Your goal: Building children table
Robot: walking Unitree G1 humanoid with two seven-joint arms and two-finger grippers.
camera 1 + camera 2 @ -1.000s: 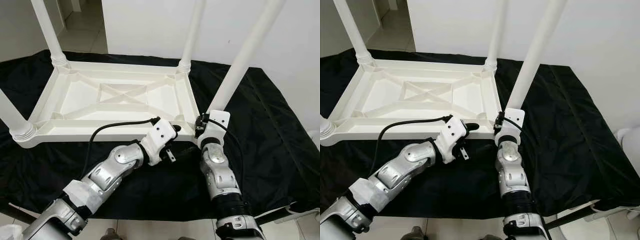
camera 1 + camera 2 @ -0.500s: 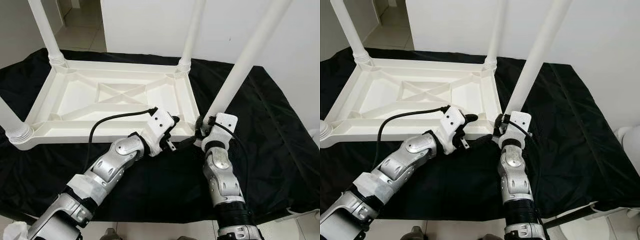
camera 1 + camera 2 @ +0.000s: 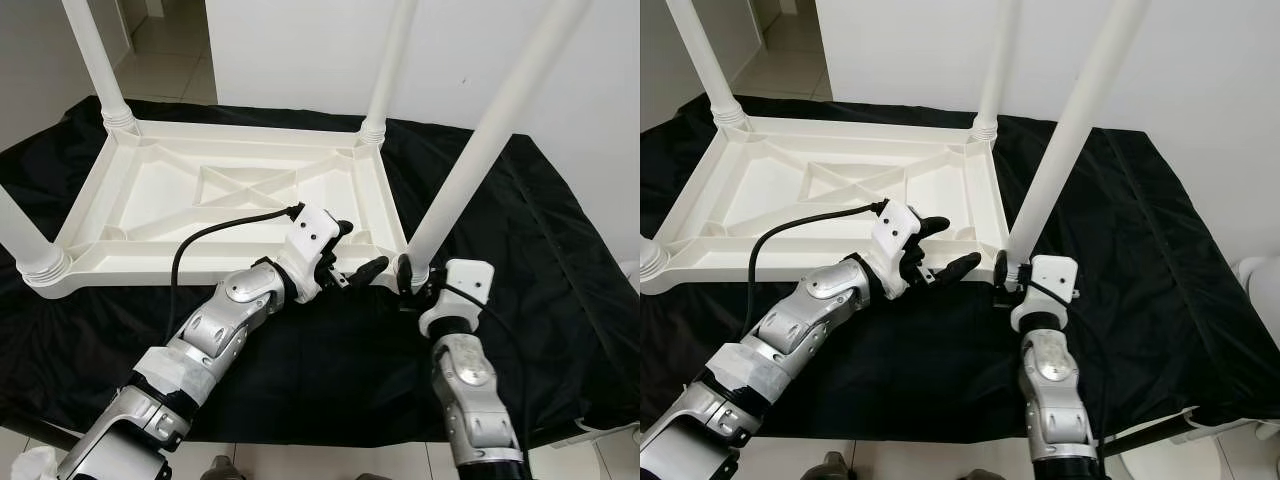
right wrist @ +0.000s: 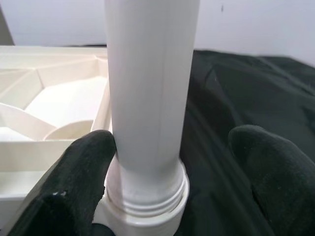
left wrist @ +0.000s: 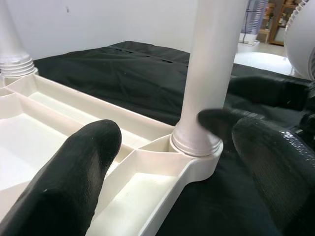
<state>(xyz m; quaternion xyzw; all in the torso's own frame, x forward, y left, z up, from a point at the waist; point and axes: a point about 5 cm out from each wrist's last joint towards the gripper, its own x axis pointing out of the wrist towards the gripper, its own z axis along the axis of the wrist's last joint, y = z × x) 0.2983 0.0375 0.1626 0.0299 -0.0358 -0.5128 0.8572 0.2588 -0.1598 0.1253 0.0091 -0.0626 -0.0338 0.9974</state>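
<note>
We found the white children's table [image 3: 240, 205] lying upside down on a black cloth [image 3: 530, 260] that covered the work surface, its ribbed underside facing up and its four legs pointing upward. The leg at the near right corner [image 3: 480, 150] rose tilted slightly to the right from its threaded socket [image 5: 197, 147] in the corner of the frame. Our right gripper [image 3: 408, 277] sat at the base of that leg, just above the socket; in the right wrist view its two black fingers [image 4: 74, 187] stood wide apart on either side of the white tube [image 4: 150, 98], one finger close against the leg's base and the other clear of it over the cloth, so the leg was bracketed rather than clamped. Our left gripper [image 3: 358, 270] was reaching in from the left over the near rail of the table, beside the same corner; its fingers [image 5: 74, 167] were spread wide as well, with one above the inside of the frame and the other out over the cloth, holding nothing. A black cable [image 3: 215, 245] looped from the left wrist back across the table's near rail. The other three legs stood in their corners, the far pair [image 3: 390, 60] upright against the white wall.
</note>
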